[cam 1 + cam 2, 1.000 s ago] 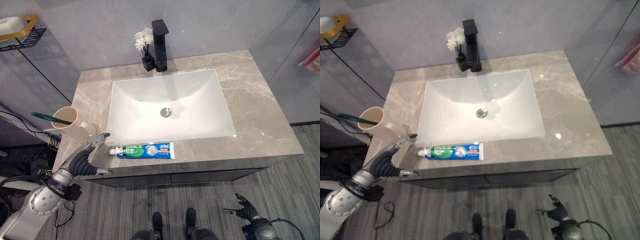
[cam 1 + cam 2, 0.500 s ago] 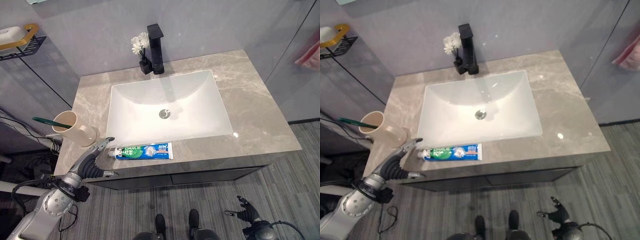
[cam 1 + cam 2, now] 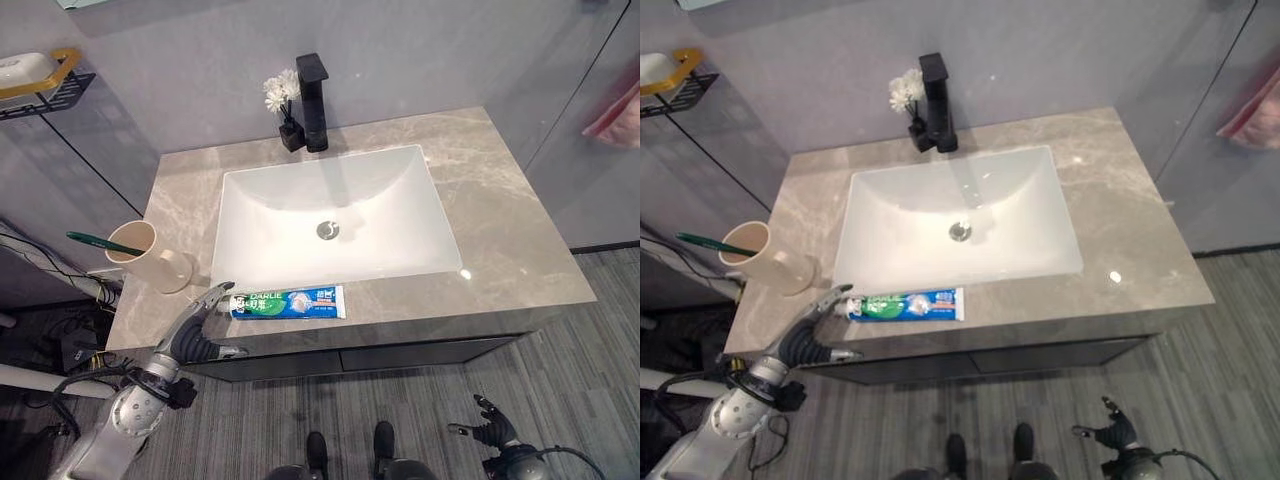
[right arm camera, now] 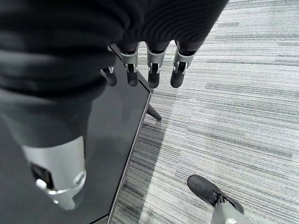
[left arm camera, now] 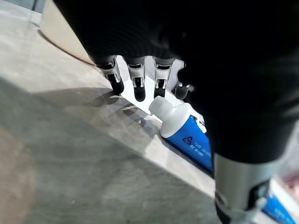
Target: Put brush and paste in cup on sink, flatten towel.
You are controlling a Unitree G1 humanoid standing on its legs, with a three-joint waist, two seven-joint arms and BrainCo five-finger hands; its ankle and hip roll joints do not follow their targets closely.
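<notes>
Toothpaste tube [image 3: 288, 302] lying on the bench [image 3: 510, 225] front edge, cap beside the left robot hand [image 3: 197, 318], fingers straight, empty. Needing a grip mid-tube before lifting toward the cup [image 3: 148, 256] holding the toothbrush [image 3: 103, 242]. Right robot hand [image 4: 149, 70] hanging relaxed.

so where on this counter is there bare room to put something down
The widest bare patch is the counter right of the basin, out to its right and front edges. The back left corner beyond the cup is also bare. The front left is crowded: the cup, the toothpaste tube and the open left hand by its cap. The faucet and flower vase take up only the middle of the strip behind the basin.
</notes>
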